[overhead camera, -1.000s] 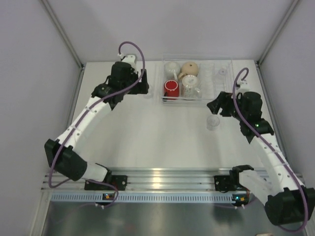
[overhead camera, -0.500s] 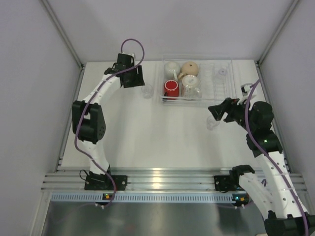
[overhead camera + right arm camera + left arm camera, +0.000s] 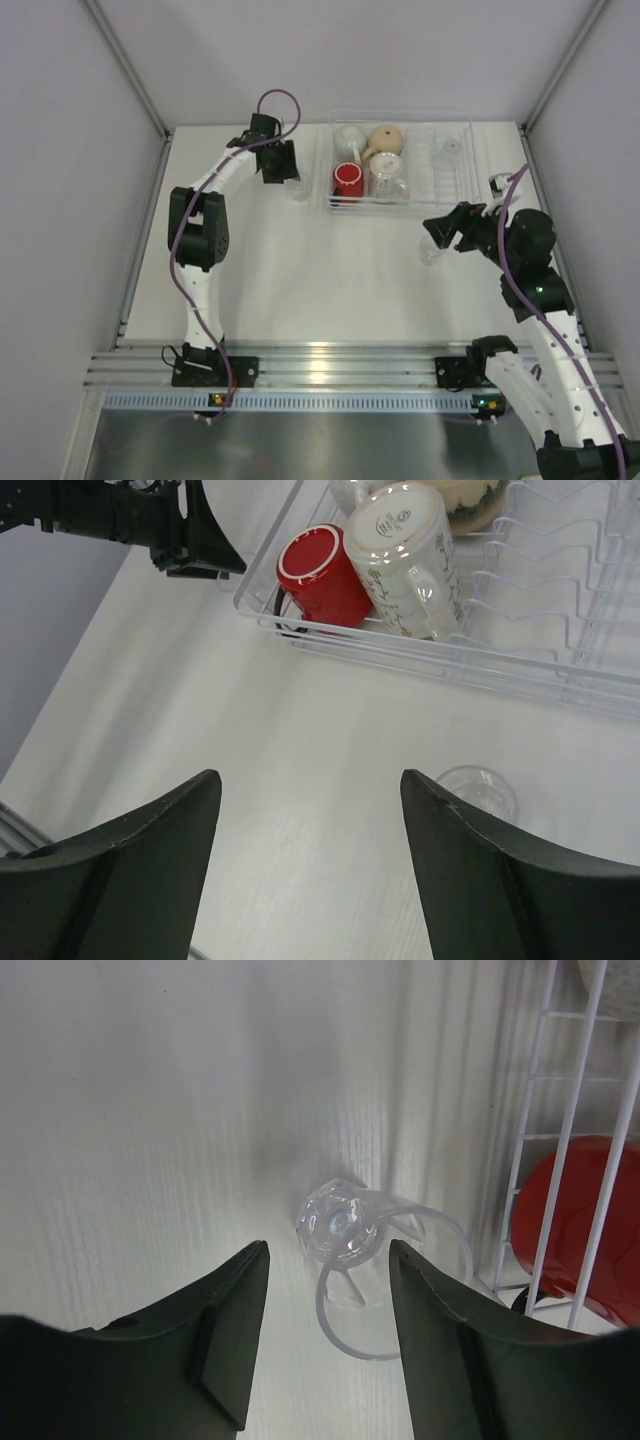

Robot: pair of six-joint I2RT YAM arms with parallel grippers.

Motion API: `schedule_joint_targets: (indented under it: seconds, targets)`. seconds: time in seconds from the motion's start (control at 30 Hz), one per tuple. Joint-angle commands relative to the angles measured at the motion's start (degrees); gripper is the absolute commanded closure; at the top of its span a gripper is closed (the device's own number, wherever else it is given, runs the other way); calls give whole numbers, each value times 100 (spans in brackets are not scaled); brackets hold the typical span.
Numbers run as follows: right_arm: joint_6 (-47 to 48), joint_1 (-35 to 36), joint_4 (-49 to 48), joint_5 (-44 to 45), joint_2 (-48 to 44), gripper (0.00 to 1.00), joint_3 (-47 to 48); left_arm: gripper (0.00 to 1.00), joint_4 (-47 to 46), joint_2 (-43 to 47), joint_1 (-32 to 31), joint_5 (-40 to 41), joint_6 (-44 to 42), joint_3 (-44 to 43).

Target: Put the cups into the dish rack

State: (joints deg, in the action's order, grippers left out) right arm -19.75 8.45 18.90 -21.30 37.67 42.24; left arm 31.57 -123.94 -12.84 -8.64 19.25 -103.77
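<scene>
- Left arm [image 3: 205,215]: I am seeing it stretching up the left side of the table [image 3: 300,290], elbow folded and wrist pointing at the left end of the rack [image 3: 435,185].
- Left claw [image 3: 327,1255]: its fingers are standing spread and gripping nothing. The left glass [image 3: 345,1235] is sitting on the table just ahead of the gap, touching neither finger.
- Right arm [image 3: 545,300]: I am watching it rising along the right side and bending inward, with the wrist hanging in front of the rack's right end.
- Right claw [image 3: 310,780]: its fingers are spread wide and holding nothing. The right glass [image 3: 478,790] is standing on the table beside the right-hand finger, just in front of the rack's front wall.
- Mugs, count four, all lying in the left half of the rack: I am counting the white mug [image 3: 350,137] and tan mug [image 3: 386,139] at the back, and the red mug [image 3: 348,181] and patterned mug [image 3: 400,555] at the front.
- Clear glasses, count three: I am finding two out on the table, the left one just off the rack's left end. The racked glass [image 3: 452,147] is resting in the ribbed slots at the far right.
- Rack, count one: it is sitting at the far middle of the table.
</scene>
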Motion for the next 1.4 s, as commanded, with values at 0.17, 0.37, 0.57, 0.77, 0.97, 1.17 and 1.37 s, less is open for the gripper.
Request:
schedule_joint_targets:
  seconds: [0.17,0.37,0.57,0.77,0.97,1.17,1.37]
  targets:
    - [32,34,-70,56,82,27,-5,69,-11,-210,54,-296,167,-188]
    - [-46,25,-123,-6,135,27,-31,100,-11,255,97,-383,194,102]
    - [-450,25,-509,-462,162,24,-180,100,-81,985,352,-1076,431,664]
    - [-1372,34,-1607,-1271,214,4,-479,100,-809,2074,423,-2148,694,1437]
    - [-2040,25,-2826,-1745,276,1,-734,100,-3836,3252,423,-4090,2674,3296]
    - [-2963,121,-4402,-2036,381,1,-1112,100,-6486,4095,195,-4445,4569,4662]
    - [-3044,761,-4974,-1326,381,1,-1148,100,-8137,4607,-542,-4005,5710,5524]
